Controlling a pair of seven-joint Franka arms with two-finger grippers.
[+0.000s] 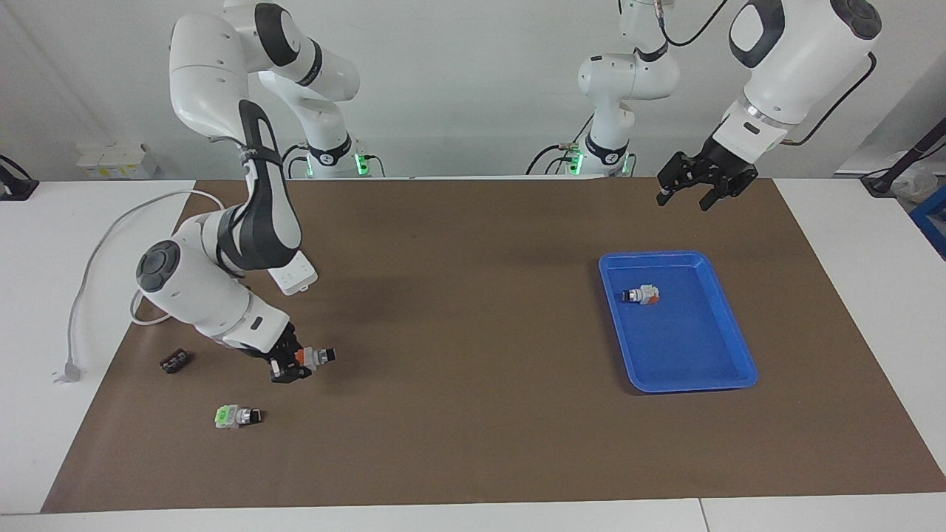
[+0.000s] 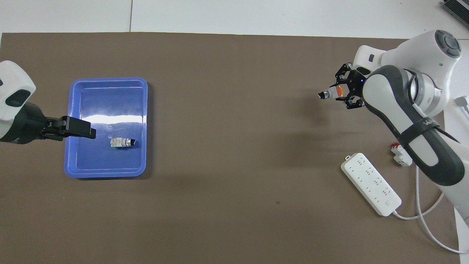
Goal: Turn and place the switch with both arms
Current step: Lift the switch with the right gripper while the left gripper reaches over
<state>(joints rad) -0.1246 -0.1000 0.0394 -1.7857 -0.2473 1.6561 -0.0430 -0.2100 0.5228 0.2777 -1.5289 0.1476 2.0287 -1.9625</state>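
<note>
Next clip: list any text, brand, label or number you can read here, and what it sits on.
None can be read.
Right arm's dark strap: pale lettering, too small to read.
Power strip: only socket slots, no words.
Switches and blue tray: no markings visible.

the right gripper [image 2: 342,91] is closed on the switch [image 2: 331,93] over the brown mat [image 2: 234,146], at the right arm's end of the table, and the switch's black knob sticks out toward the middle. the left gripper [image 2: 82,130] is over the edge of the blue tray [image 2: 106,174], and a second white switch [image 2: 122,142] lies on its side in that tray. a white power strip [image 2: 370,184] with its cord lies on the mat near the right arm, and a small white and red part [image 2: 400,154] sits beside it.
</note>
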